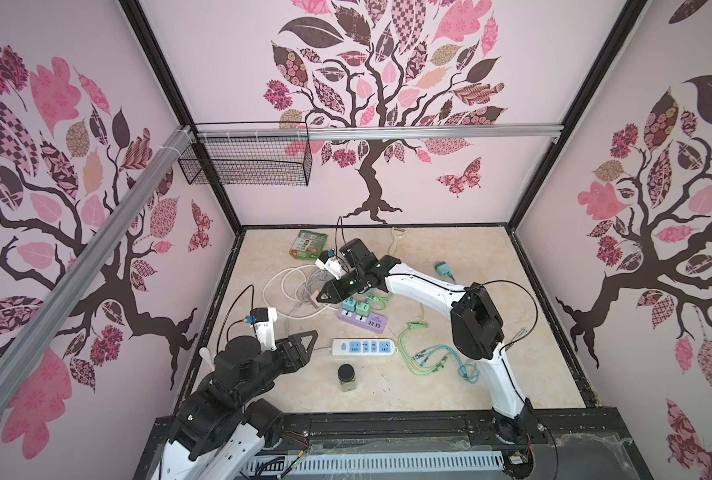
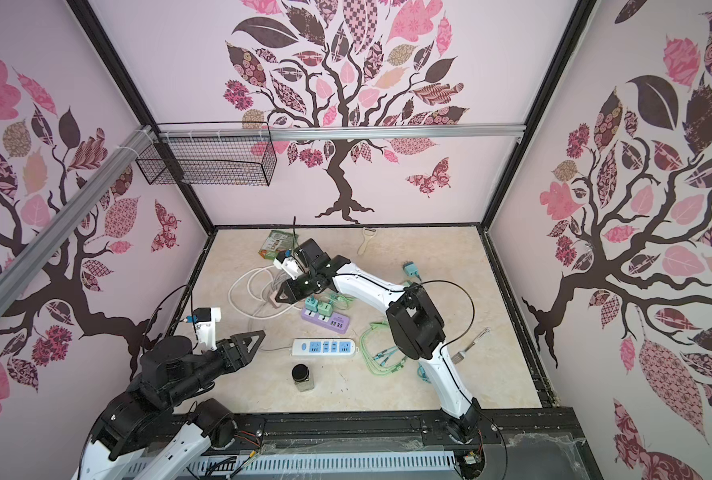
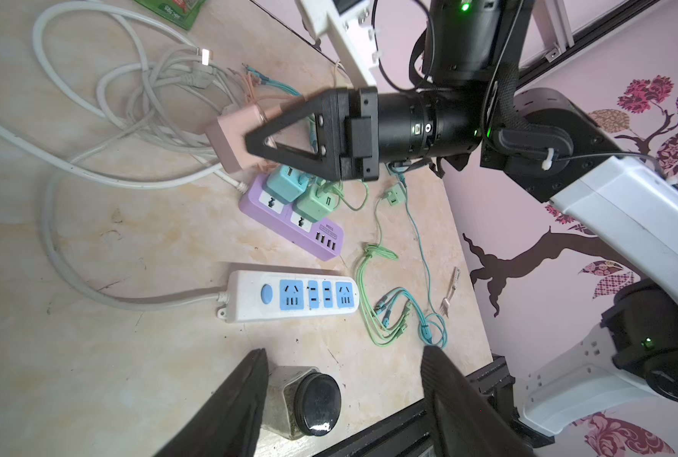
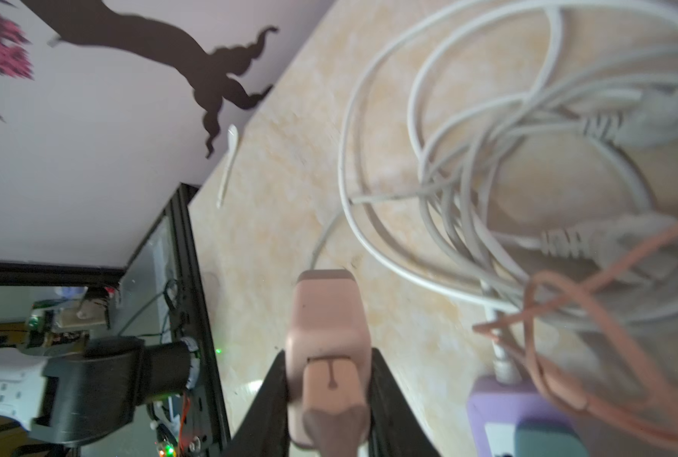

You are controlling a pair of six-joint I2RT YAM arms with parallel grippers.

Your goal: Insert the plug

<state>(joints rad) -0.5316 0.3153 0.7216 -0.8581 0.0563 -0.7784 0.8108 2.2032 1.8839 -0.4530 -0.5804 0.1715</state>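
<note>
The right gripper (image 1: 325, 296) is clamped on the pink plug (image 3: 230, 142), one finger on each side of its body. The plug sits over the coil of white cables (image 1: 288, 286), just beside the end of the purple power strip (image 1: 362, 320), which carries a blue and a green adapter (image 1: 356, 306). The left gripper (image 1: 310, 338) has its jaws apart and holds nothing. It is near the white power strip (image 1: 364, 348) and a jar (image 1: 346, 376).
</note>
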